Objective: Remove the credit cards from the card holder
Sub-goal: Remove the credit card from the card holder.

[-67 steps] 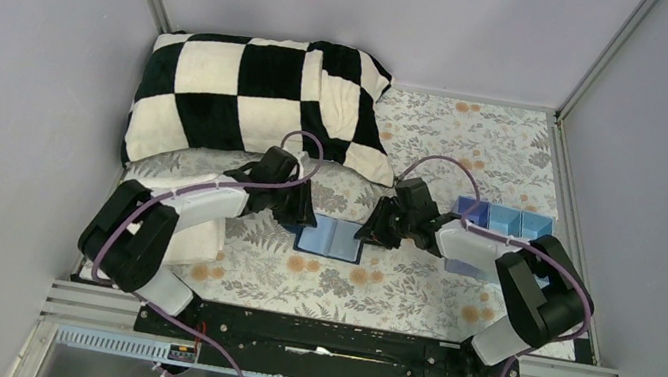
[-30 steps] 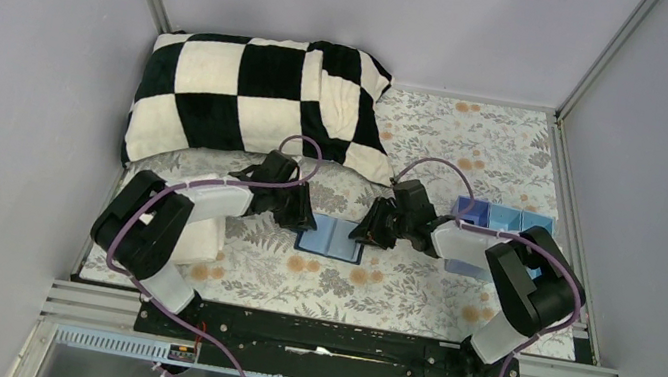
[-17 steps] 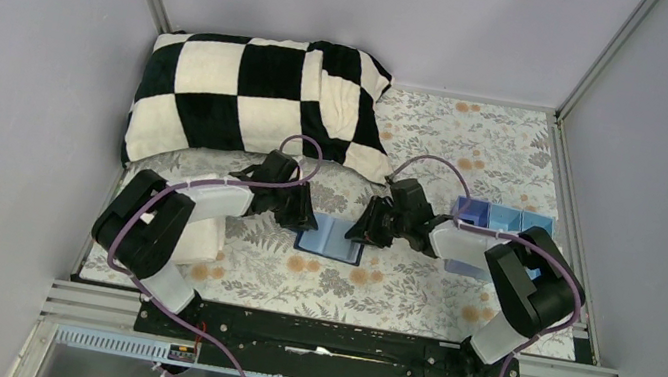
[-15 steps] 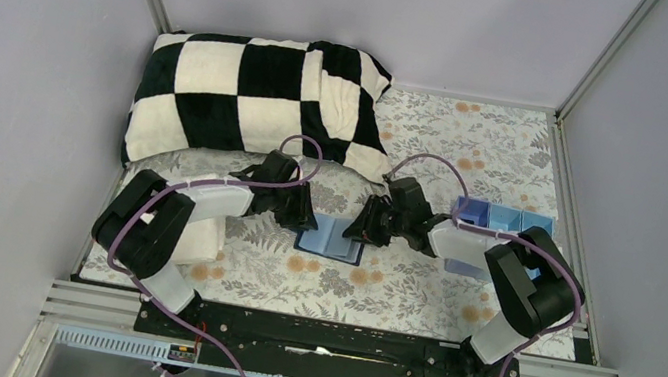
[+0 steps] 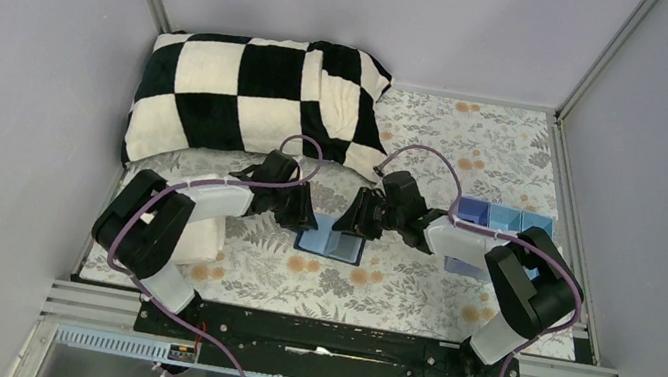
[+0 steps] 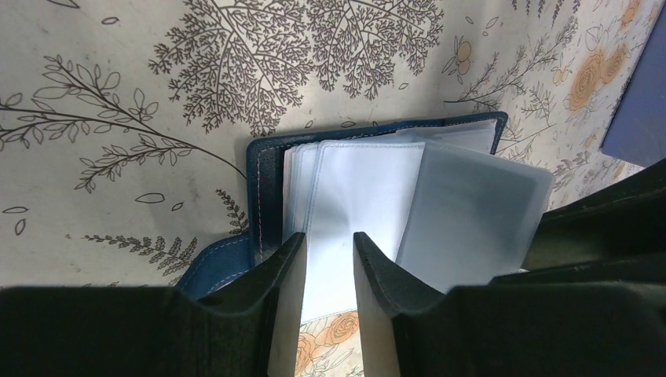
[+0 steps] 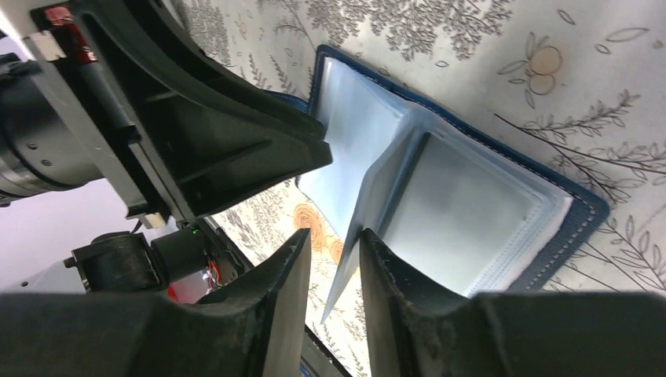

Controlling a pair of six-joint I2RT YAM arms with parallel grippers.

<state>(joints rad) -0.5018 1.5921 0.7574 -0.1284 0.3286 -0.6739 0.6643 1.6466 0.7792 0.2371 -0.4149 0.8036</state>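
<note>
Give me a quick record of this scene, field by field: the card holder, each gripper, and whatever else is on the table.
card holder: lies open on the floral cloth, clear sleeves facing up
left gripper: jaws a little apart, at the holder's left side, over the sleeves
right gripper: jaws a little apart, one raised sleeve between them
cards: none seen outside the holder
other: checkered pillow at the far left; blue tray at the right
</note>
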